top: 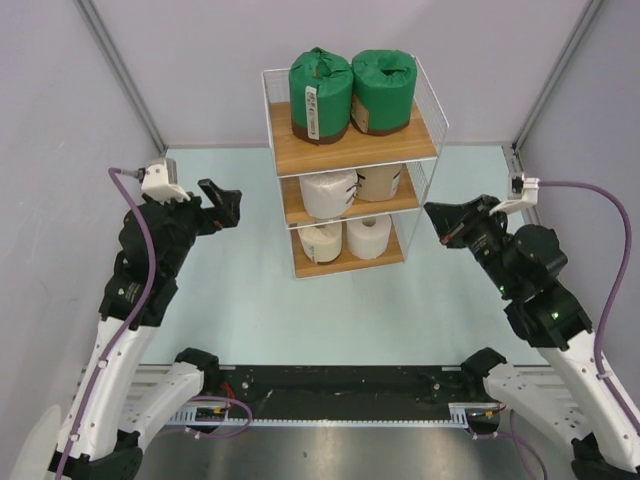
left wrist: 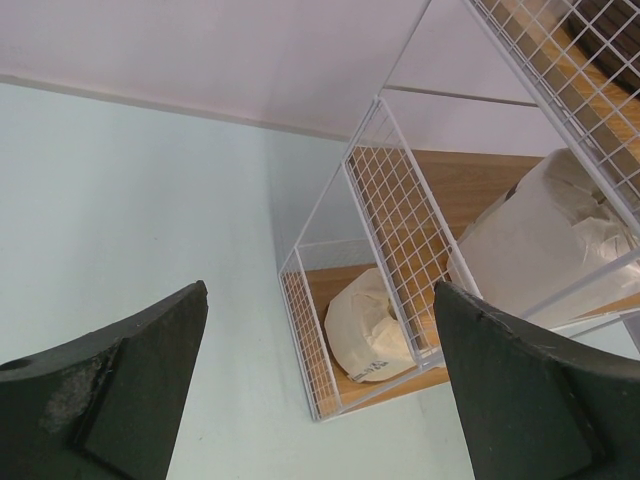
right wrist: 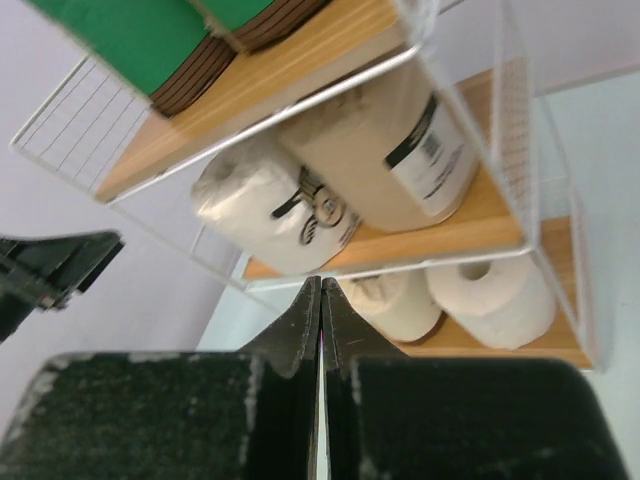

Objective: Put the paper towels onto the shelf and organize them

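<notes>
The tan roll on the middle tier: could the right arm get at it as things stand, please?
Probably not directly: the right tool, shut, sits beside the wire side of the shelf, which screens the tan roll. The front looks open, so coming round there should work.

Shelf: three-tier white wire rack with light-brown boards, standing upright at the table's far middle.
Top tier: two dark green rolls, side by side and touching.
Middle tier: one cream-white roll and one tan roll.
Bottom tier: two cream-white rolls.
</notes>
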Available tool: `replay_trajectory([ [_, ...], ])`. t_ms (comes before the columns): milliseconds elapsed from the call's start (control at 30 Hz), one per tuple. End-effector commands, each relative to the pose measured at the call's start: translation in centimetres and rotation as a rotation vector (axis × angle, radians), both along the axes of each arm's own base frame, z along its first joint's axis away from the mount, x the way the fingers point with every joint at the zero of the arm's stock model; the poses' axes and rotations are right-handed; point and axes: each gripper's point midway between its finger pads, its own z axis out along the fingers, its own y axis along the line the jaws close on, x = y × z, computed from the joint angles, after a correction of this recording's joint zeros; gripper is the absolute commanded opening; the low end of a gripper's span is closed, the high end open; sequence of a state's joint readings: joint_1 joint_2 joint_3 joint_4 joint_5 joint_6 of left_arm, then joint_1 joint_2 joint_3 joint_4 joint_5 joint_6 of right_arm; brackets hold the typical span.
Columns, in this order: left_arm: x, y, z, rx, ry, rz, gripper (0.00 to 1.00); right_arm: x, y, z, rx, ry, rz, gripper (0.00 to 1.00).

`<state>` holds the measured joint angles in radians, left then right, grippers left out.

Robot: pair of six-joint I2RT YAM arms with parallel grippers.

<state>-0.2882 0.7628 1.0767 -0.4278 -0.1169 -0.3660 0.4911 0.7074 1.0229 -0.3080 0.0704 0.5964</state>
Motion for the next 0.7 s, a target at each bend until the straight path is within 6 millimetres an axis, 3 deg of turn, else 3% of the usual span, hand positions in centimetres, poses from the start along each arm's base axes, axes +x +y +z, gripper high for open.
replay_trajectory([
  [0,-0.6,-0.1,1.4,-0.03,-0.038,-0.013,1.0,-1.1,2.3,-1.2,0.027,0.031,0.022,0.0],
  [67,-0.6,-0.3,1.0,-0.04,-0.033,-0.021,1.0,-0.8,5.1,-2.9,0.025,0.052,0.094,0.0],
  [100,-0.7,-0.3,1.0,-0.046,-0.03,-0.023,0.99,-0.5,6.4,-2.4,0.057,0.03,0.125,0.0],
  [167,-0.9,-0.3,1.6,-0.049,-0.04,-0.025,1.0,-0.4,9.9,-3.4,0.075,0.044,0.218,0.0],
  [300,-1.4,0.2,2.6,-0.029,-0.06,-0.012,1.0,0.2,13.4,-3.9,0.064,-0.002,0.215,0.0],
  [333,-1.4,0.2,2.6,-0.025,-0.061,-0.012,1.0,0.5,13.8,-4.1,0.068,-0.005,0.202,0.0],
  [367,-1.5,0.3,2.7,-0.024,-0.063,-0.012,1.0,0.7,14.1,-3.0,0.113,-0.044,0.195,0.0],
  [400,-1.5,0.2,2.6,-0.022,-0.06,-0.014,1.0,1.1,14.5,-4.0,0.115,-0.042,0.186,0.0],
  [467,-1.4,0.2,2.5,-0.019,-0.057,-0.016,1.0,1.5,14.7,-3.1,0.18,-0.084,0.157,0.0],
  [500,-1.4,0.2,2.4,-0.018,-0.056,-0.017,1.0,1.7,14.9,-3.9,0.176,-0.083,0.151,0.0],
  [667,-1.4,0.1,2.1,-0.013,-0.055,-0.021,1.0,2.2,14.6,-3.1,0.249,-0.153,0.11,0.0],
])
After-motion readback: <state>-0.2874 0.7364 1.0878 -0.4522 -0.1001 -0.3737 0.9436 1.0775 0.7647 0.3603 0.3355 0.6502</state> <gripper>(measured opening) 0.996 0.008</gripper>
